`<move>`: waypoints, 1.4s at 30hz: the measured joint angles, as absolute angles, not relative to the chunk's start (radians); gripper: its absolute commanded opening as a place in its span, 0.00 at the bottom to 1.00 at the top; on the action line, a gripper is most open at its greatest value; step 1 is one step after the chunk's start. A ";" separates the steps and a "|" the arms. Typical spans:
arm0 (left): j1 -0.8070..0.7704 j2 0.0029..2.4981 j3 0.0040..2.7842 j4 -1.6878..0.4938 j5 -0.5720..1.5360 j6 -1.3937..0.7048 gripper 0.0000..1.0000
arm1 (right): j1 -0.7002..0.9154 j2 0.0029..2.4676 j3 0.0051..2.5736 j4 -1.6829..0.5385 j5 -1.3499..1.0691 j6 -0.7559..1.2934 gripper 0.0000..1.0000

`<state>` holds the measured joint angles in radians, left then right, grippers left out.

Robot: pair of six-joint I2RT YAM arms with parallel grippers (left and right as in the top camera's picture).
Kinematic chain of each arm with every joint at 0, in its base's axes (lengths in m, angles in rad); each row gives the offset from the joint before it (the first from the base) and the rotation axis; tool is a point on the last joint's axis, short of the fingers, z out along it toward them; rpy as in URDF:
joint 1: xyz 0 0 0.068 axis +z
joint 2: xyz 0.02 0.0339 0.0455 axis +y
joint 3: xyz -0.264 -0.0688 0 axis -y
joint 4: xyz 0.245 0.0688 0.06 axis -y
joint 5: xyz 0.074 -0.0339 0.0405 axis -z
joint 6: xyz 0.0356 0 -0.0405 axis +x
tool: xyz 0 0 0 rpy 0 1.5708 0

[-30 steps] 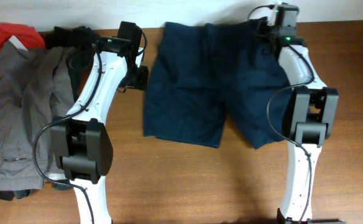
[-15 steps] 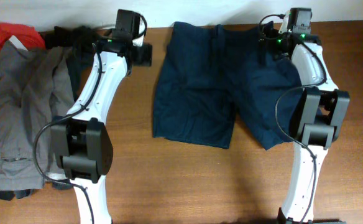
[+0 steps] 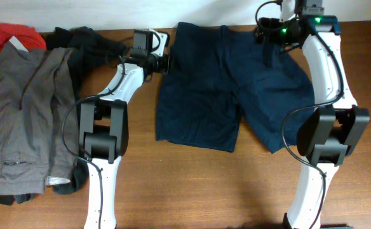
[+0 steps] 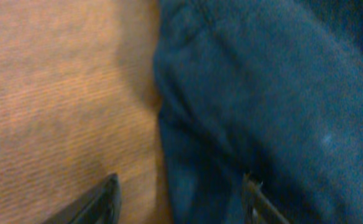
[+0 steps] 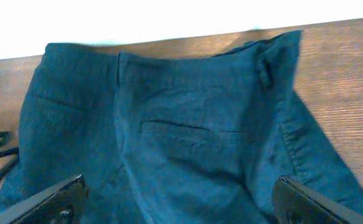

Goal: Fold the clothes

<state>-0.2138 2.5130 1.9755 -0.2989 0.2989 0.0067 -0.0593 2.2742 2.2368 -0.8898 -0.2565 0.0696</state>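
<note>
I see the shorts (image 3: 223, 83) spread flat on the table (image 3: 192, 191) between my two arms, waistband at the far edge, both legs pointing toward the arm bases. Well to their left the trousers (image 3: 26, 121) lie lengthwise, with two bunched garments (image 3: 77, 38) behind them at the far left. My left gripper (image 3: 168, 62) straddles the shorts' left edge near the waistband; my right gripper (image 5: 178, 208) hangs over the waistband's right part.
</note>
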 measured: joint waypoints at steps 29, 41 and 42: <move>-0.210 2.605 2.072 -0.248 0.388 -0.012 0.00 | 0.030 2.275 2.236 -0.965 -0.272 0.066 0.97; -0.131 2.601 2.260 -0.780 0.313 -0.011 0.00 | 0.030 2.275 2.236 -1.000 -0.220 0.066 0.98; -0.130 2.599 2.269 -0.815 0.298 -0.004 0.01 | 0.030 2.275 2.236 -1.003 -0.212 0.066 0.95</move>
